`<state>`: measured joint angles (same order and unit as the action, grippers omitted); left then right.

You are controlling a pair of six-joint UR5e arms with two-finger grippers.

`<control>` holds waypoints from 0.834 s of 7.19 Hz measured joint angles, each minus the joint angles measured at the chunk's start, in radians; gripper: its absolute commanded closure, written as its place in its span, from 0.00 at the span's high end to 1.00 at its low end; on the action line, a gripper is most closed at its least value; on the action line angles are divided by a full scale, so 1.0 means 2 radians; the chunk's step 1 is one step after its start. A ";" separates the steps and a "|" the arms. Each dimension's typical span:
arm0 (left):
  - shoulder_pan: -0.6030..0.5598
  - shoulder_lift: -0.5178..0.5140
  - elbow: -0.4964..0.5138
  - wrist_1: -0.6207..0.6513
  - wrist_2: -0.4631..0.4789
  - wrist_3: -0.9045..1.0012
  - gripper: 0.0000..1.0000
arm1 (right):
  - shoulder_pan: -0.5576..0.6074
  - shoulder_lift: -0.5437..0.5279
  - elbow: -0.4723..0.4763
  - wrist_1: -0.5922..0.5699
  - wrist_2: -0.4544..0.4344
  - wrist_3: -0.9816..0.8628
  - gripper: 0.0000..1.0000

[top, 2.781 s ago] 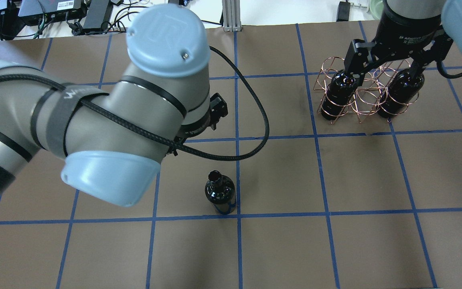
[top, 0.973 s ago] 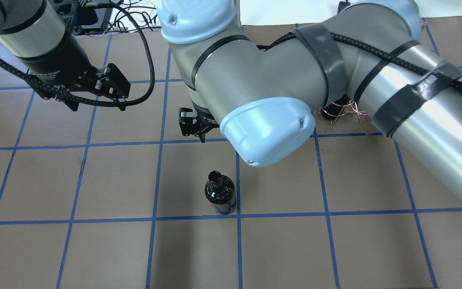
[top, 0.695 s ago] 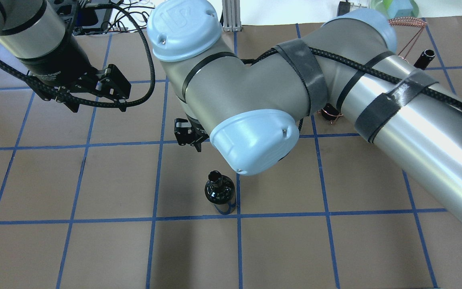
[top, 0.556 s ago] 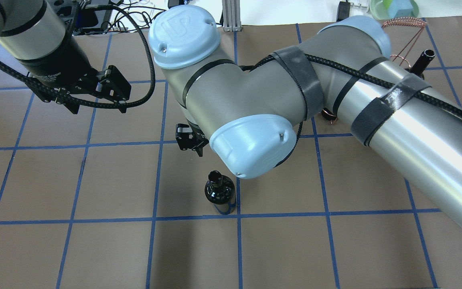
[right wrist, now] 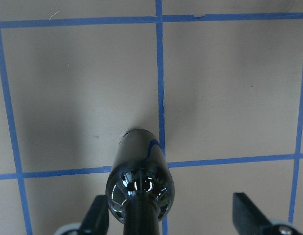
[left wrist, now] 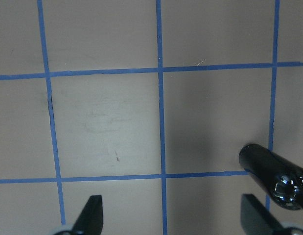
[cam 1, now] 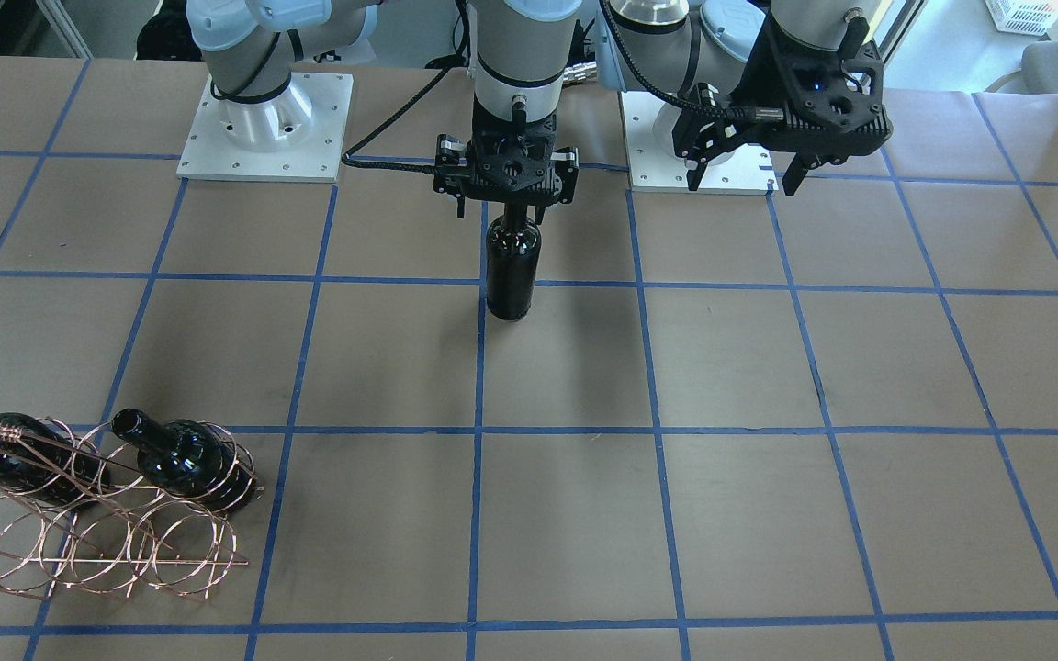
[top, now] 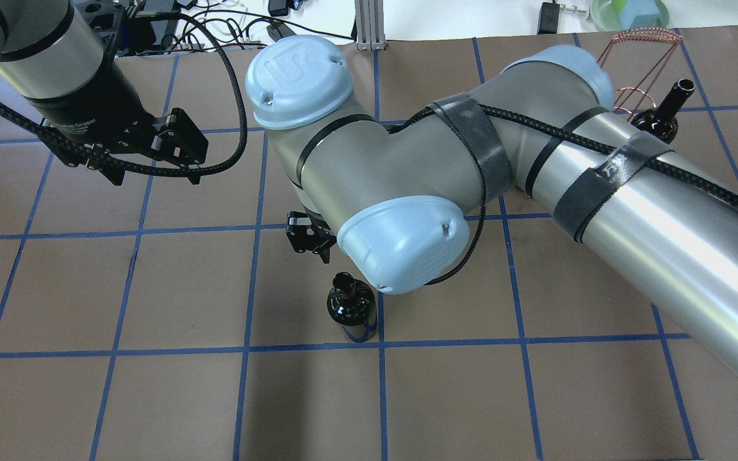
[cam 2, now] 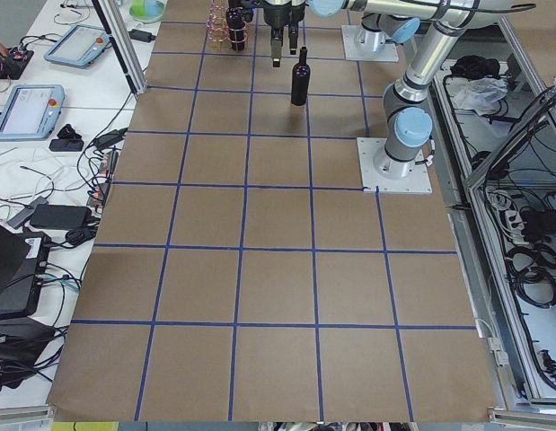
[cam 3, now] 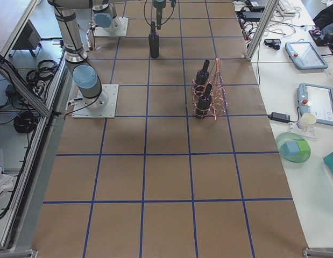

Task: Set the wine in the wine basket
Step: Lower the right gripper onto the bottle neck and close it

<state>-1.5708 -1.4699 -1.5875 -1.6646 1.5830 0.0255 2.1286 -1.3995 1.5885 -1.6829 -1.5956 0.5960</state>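
One wine bottle (cam 1: 512, 266), glossy near-black, stands upright near the table's middle; it also shows in the overhead view (top: 351, 307). My right gripper (cam 1: 505, 209) hangs open directly over its neck. In the right wrist view the bottle (right wrist: 140, 193) rises between the open fingers (right wrist: 95, 215), nearer the left one, untouched. My left gripper (top: 154, 174) is open and empty, off at the robot's left. The copper wire wine basket (cam 1: 97, 542) stands at the far right side and holds two more bottles (cam 1: 185, 459).
The right arm's elbow and forearm (top: 535, 166) hide most of the basket in the overhead view; only its coiled handle (top: 641, 35) and one bottle neck (top: 670, 105) show. The left wrist view catches the standing bottle (left wrist: 278, 181) at its lower right. Brown table with a blue tape grid.
My right arm has left the basket and swung across to above the standing bottle, creeping closer in the last second. My left arm pulled back to the rear left and has since held still.
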 measured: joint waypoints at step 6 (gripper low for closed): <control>0.001 0.005 -0.001 -0.025 0.007 -0.036 1.00 | 0.009 0.024 0.000 -0.003 0.017 0.003 0.71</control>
<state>-1.5687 -1.4609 -1.5887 -1.7143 1.5979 -0.0461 2.1472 -1.3506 1.5892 -1.6886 -1.5625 0.6013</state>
